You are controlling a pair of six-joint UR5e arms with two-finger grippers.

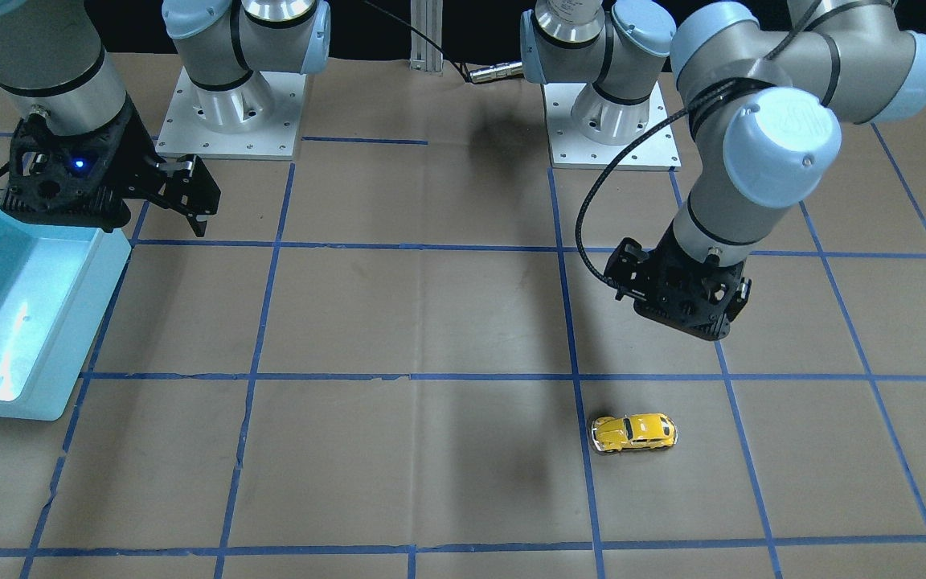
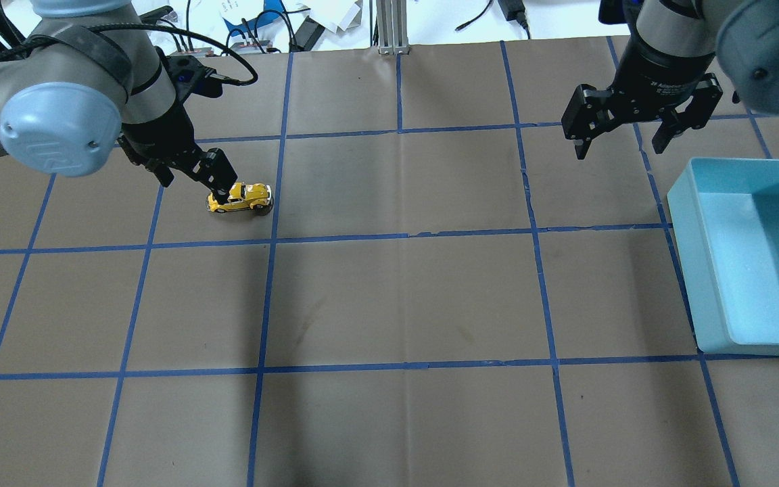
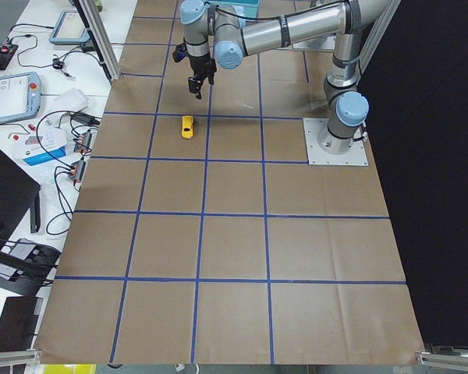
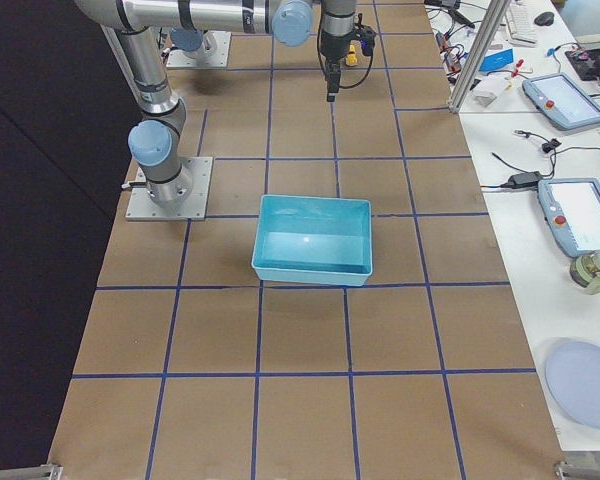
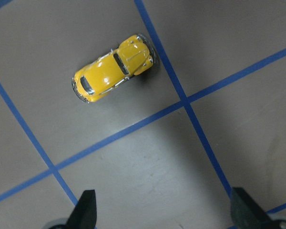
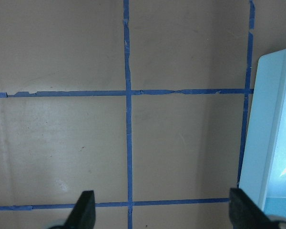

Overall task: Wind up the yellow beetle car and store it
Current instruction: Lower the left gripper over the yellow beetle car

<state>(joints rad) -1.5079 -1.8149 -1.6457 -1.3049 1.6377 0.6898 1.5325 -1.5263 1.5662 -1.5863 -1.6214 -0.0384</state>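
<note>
The yellow beetle car stands on its wheels on the brown paper, next to a blue tape line. It also shows in the front view and in the left wrist view. My left gripper is open and empty. It hangs above the table just beside the car, which lies beyond its fingertips. My right gripper is open and empty, raised over the table near the bin. Its wrist view shows bare paper between its fingertips.
A light blue bin stands at my right side of the table, also seen in the front view and at the edge of the right wrist view. Blue tape lines grid the paper. Both arm bases stand at the near edge.
</note>
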